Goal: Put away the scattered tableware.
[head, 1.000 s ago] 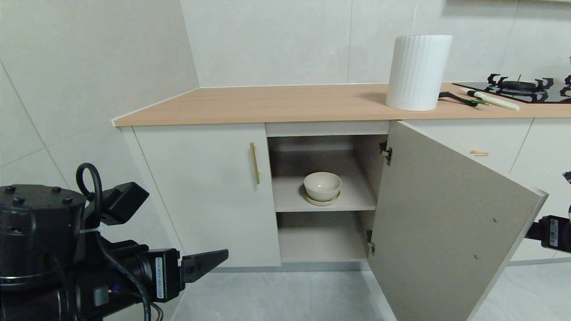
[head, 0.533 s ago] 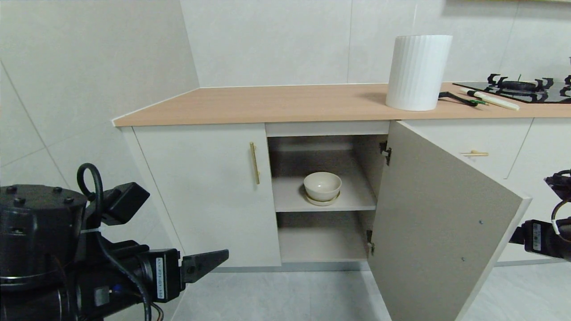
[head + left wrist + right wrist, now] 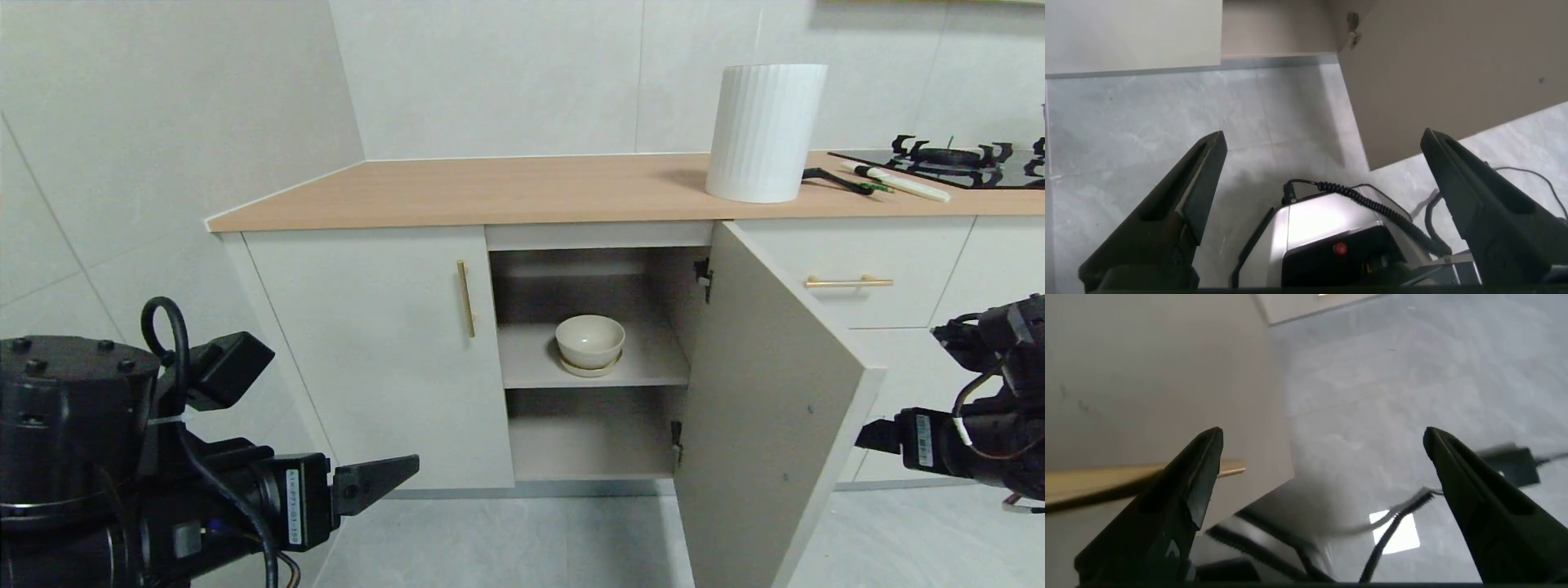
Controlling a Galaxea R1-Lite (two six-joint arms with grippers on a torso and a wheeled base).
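No writing is legible anywhere. A small white label [image 3: 291,508] runs along the black housing just behind the left gripper [image 3: 400,472], carrying a line of dark print too fine to make out. A second label [image 3: 923,429] sits on the housing behind the right gripper [image 3: 867,434], near the edge of the open cabinet door [image 3: 759,408], and its dark marks are equally unreadable.

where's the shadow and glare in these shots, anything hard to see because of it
Head view: the open cabinet is shaded inside, darkest at the back, yet the bowl in it reads clearly; the white ribbed container throws a soft shadow leftward on the countertop. Right wrist view: one small bright reflection on the floor tiles. Left wrist view: floor tiles softly lit, no hard glare.
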